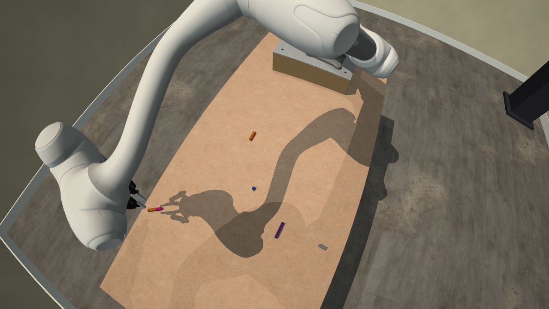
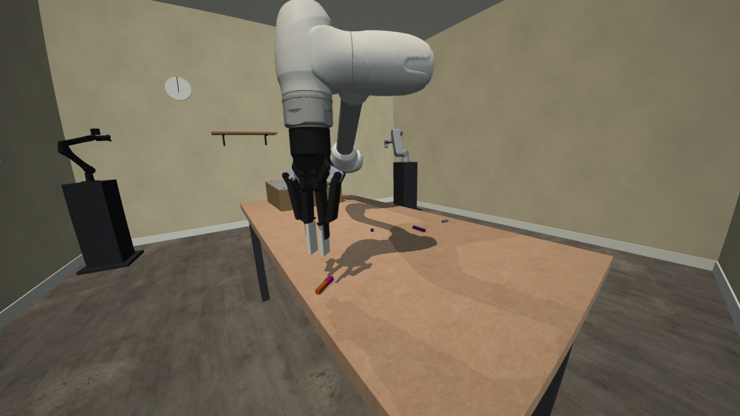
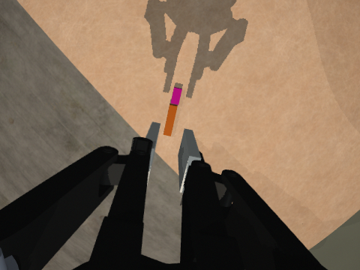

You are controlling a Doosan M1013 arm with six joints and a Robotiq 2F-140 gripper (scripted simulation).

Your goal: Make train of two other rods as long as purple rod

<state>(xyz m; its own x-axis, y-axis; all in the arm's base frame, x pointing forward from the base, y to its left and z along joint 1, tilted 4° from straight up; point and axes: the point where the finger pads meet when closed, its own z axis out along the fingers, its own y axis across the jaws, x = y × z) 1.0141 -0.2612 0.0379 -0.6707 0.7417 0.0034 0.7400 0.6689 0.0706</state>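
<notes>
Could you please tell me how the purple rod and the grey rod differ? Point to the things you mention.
The purple rod [image 1: 279,230] [image 2: 419,228] is longer; the grey rod [image 1: 322,246] [image 2: 444,221] is about half its length. In the top view, the grey rod lies nearer the table's right edge than the purple rod. Both lie flat, outside the train.

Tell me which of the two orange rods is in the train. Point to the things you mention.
The orange rod [image 1: 152,209] [image 2: 322,286] [image 3: 170,120] by the table's edge, end to end with the magenta rod [image 1: 159,209] [image 2: 329,279] [image 3: 176,96]. The other orange rod [image 1: 252,135] lies alone, nearer the arm's base block [image 1: 311,73].
</notes>
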